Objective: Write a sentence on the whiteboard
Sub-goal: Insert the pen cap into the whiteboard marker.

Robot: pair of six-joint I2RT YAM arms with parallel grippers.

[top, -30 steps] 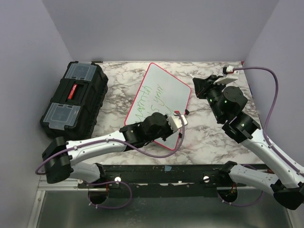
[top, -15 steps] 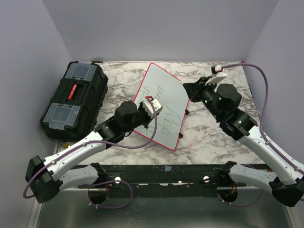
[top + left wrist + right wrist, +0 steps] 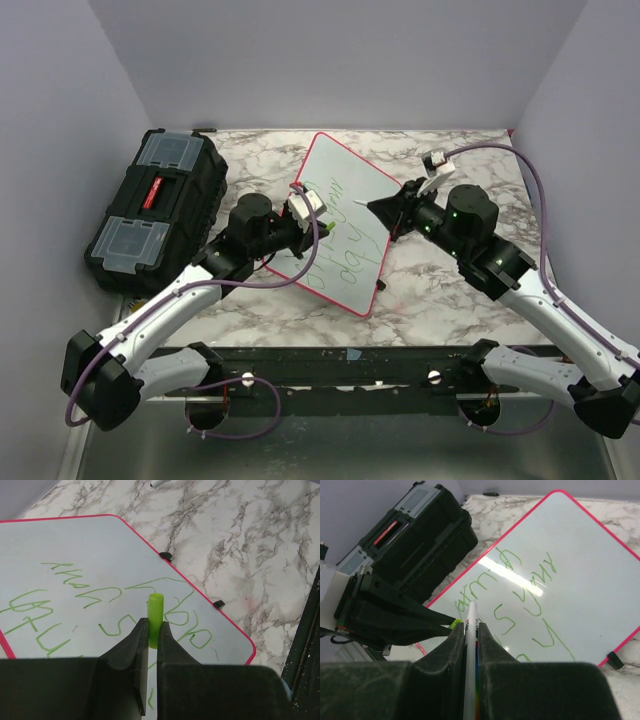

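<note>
The whiteboard [image 3: 345,165] lies tilted on the marble table, and the sentence [image 3: 345,240] is on it in green lettering. My left gripper [image 3: 318,222] hovers over the board's left part, shut on a green marker cap [image 3: 155,611]. My right gripper [image 3: 385,208] hovers over the board's right part, shut on a white marker [image 3: 470,625] that points at the cap. In the right wrist view the cap [image 3: 454,624] sits just left of the marker's tip, above the whiteboard [image 3: 580,565]. The left wrist view shows the whiteboard [image 3: 75,545] and its lettering [image 3: 95,595] below.
A black toolbox [image 3: 155,210] with clear lid compartments stands left of the board; it also shows in the right wrist view [image 3: 415,540]. Two small black clips [image 3: 165,556] sit on the board's right rim. Purple walls close in the table.
My left gripper has swung from the board's near edge up and left over the lettering. My right gripper has moved left over the board, so marker and cap have come close together.
</note>
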